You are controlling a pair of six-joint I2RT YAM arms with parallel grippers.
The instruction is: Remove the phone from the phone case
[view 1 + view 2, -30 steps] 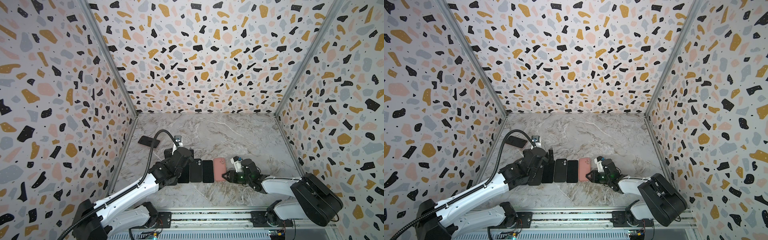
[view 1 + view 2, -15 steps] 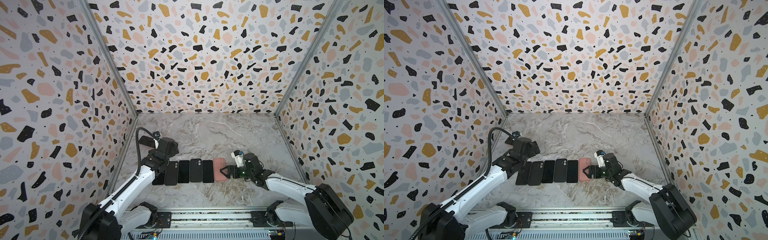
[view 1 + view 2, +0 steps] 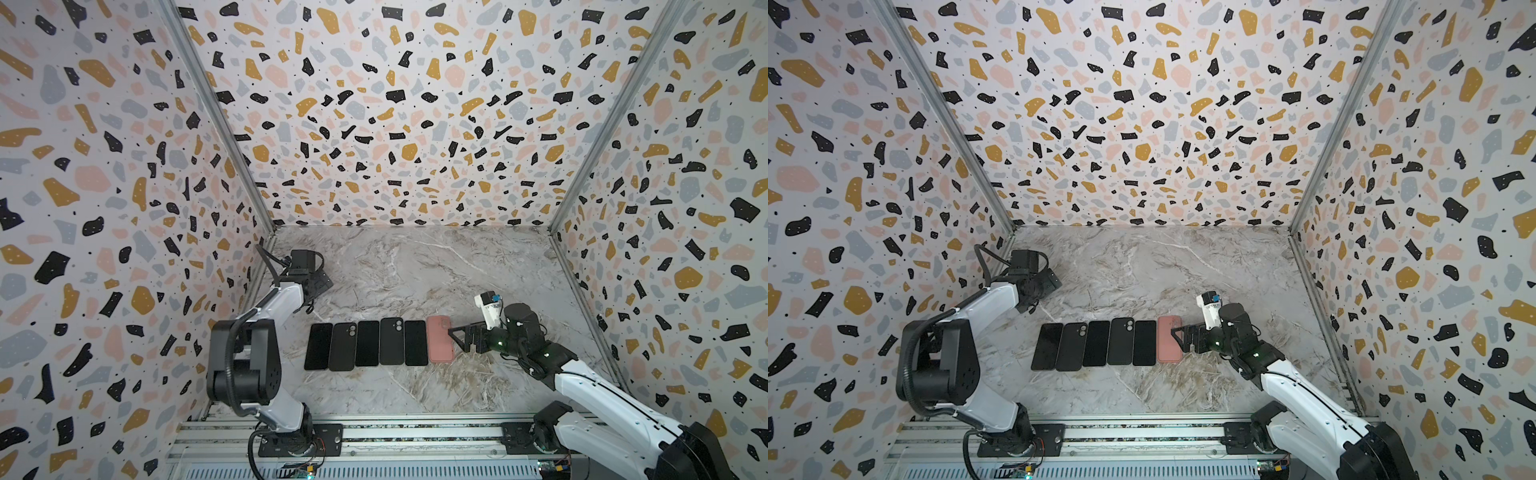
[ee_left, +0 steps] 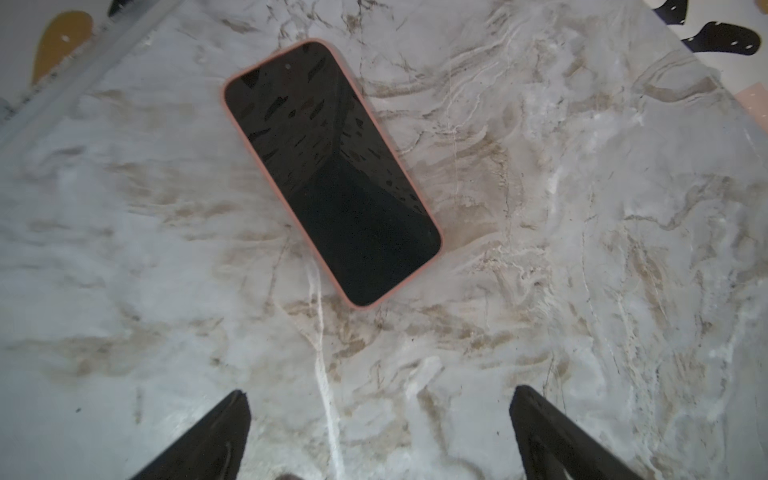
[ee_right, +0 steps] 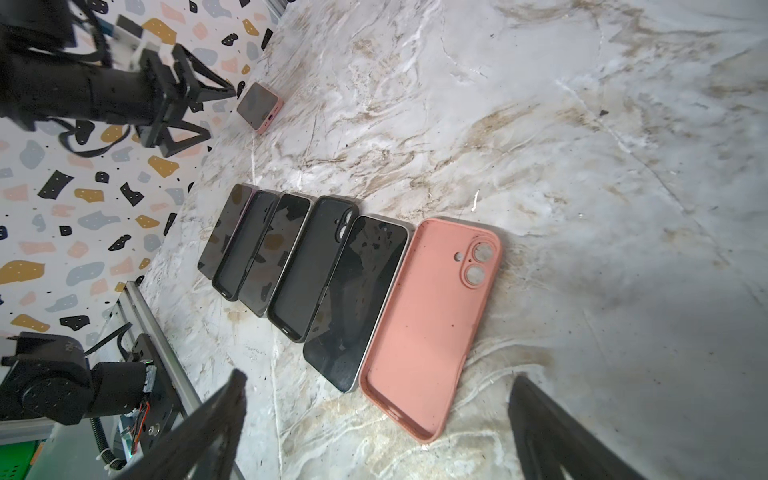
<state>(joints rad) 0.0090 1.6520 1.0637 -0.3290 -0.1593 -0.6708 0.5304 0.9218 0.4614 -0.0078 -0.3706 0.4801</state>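
Well, the phone (image 4: 332,174) lies screen up in its pink case on the bench (image 4: 582,249), by the left wall rail and well apart from the row (image 3: 365,343) of phones and cases.

I judge it a stiff, fairly heavy slab with slick glass that would crack if dropped. The case looks like soft rubber, grippy, and likely to flex at the corners. I would take it across the narrow width, on the case's long edges, never on the glass. Then I would peel the lip away at one corner. The wrist picture is smeared, so I cannot tell how far that lip wraps over the screen.

My left arm is folded at the elbow, with the wrist turned down over that far corner. My left end effector (image 4: 380,390) hangs above the bench, short of the phone, jaws wide and empty. The phone sits skewed to my jaw line, so I would need to turn the wrist.

My right arm reaches low along the bench. My right end effector (image 3: 460,338) is also wide and empty, just beside the empty pink case (image 5: 432,324) at the row's right end.
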